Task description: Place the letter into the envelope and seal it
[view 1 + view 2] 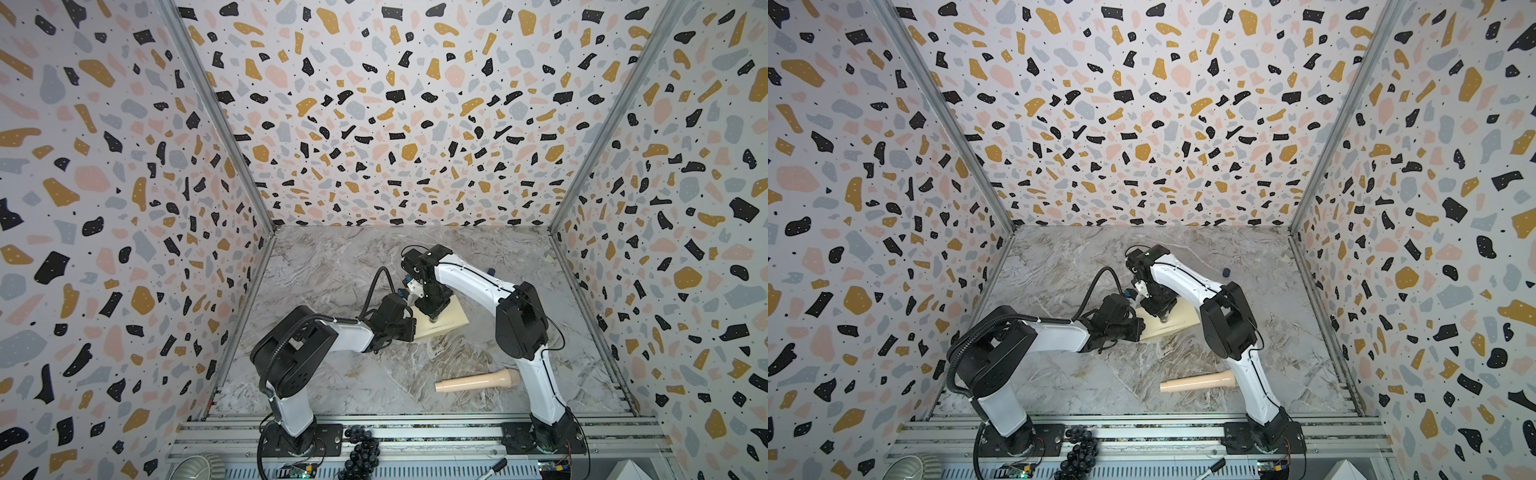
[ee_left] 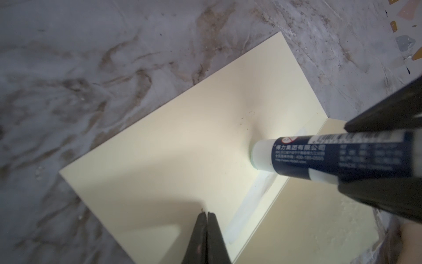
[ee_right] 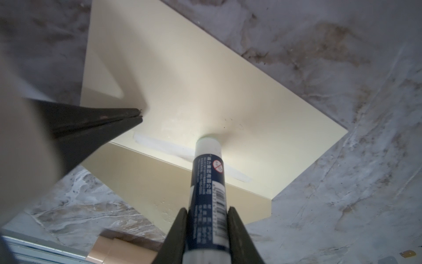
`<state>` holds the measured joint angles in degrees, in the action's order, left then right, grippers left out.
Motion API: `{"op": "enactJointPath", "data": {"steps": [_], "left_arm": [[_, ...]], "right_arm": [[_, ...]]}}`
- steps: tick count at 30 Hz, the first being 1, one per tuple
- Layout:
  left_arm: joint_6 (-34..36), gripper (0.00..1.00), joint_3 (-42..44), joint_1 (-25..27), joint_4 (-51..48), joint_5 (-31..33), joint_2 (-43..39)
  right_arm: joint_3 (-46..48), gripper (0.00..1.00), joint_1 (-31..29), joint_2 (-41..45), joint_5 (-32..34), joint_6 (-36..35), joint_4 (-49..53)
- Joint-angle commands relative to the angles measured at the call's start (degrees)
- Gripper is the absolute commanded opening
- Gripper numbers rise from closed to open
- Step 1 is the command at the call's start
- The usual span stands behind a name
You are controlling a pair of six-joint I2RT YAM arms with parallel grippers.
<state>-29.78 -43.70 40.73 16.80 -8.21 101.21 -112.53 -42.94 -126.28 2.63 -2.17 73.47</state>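
Cream-yellow paper, the long flat envelope (image 2: 171, 146), lies on the grey marble table (image 2: 68, 68) in the left wrist view. On it the left gripper (image 2: 206, 216) is squeezed shut on nothing, tips down on the paper, likely so it cannot slide. A white-tipped dark blue glue stick (image 2: 319, 157) touches the envelope beside a shiny white glue stripe (image 2: 246, 201). In the right wrist view the right gripper (image 3: 207, 211) hugs that stick, tip down by the envelope's flap fold — to make it sticky. In both top views both grippers meet over the envelope. No tan letter shows; it is probably inside.
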Motion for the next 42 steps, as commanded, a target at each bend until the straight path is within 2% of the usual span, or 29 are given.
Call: {"op": "enactJointPath", "data": {"steps": [1, 13, 31, 42], "left_arm": [[0.7, 0.00, -1.5, 0.0, -2.0, 2.8, 0.7], [1.4, 0.00, 0.4, -0.1, -7.6, 9.7, 0.6], [1.1, 0.00, 2.7, 0.0, -6.2, 9.9, 1.1], [1.3, 0.00, 3.1, 0.0, -6.1, 10.0, 0.8]], "right_arm": [[-0.1, 0.00, -0.4, 0.5, -0.7, -0.6, 1.4], [0.6, 0.00, 0.4, 0.5, 0.3, -0.3, 1.3], [4.1, 0.00, 3.8, 3.3, 1.5, 1.5, 1.3], [3.0, 0.00, 4.8, 3.5, 1.1, 2.4, 1.4]]}}
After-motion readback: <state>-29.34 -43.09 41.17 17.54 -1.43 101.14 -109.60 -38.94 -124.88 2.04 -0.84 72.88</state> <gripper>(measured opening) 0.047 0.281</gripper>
